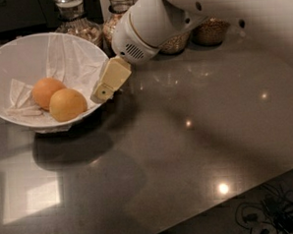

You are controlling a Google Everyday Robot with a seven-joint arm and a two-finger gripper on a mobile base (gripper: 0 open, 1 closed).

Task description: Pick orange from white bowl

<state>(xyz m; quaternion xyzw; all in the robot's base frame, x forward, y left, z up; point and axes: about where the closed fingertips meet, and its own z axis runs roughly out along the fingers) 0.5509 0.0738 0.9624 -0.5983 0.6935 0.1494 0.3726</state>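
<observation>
The white bowl (pixel 6 62) stands at the left on the dark counter and is lined with crumpled white napkins. Two fruits lie in it. The orange (pixel 68 104), paler yellow-orange and slightly larger, is in front. A deeper reddish-orange fruit (pixel 46 90) touches it on the left behind. My gripper (pixel 103 92), pale yellow, hangs from the white arm and points down-left. It is at the bowl's right rim, just right of the orange and apart from it. It holds nothing that I can see.
Glass jars of grains (pixel 73 17) stand in a row along the back, behind the bowl and the arm. The counter's front edge runs diagonally at the bottom right, with black cables (pixel 269 213) on the floor beyond it.
</observation>
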